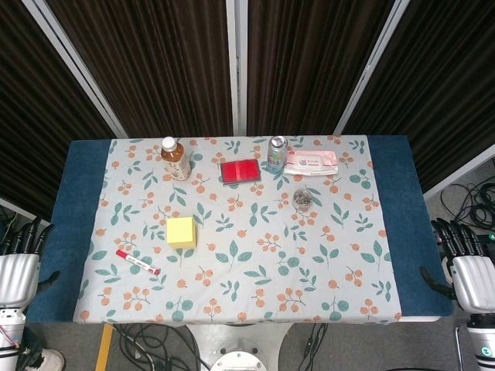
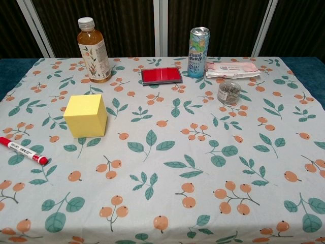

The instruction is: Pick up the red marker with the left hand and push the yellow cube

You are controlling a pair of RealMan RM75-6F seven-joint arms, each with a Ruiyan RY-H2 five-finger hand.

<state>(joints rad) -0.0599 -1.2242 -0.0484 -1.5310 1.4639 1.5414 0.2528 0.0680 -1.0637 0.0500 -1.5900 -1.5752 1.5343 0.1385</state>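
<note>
The red marker (image 1: 138, 262) lies flat on the floral cloth at the front left, white barrel with red ends; the chest view has the marker (image 2: 23, 150) at its left edge. The yellow cube (image 1: 182, 232) stands just beyond and right of it, also clear in the chest view as the cube (image 2: 86, 115). My left hand (image 1: 18, 264) hangs off the table's left edge, fingers apart, holding nothing, well left of the marker. My right hand (image 1: 468, 263) sits off the right edge, likewise empty with fingers spread. Neither hand shows in the chest view.
Along the back stand a tea bottle (image 1: 175, 158), a red flat case (image 1: 240, 171), a drinks can (image 1: 277, 154) and a pack of wipes (image 1: 311, 161). A small clear jar (image 1: 302, 199) sits right of centre. Blue table (image 1: 81, 193) borders show beside the cloth.
</note>
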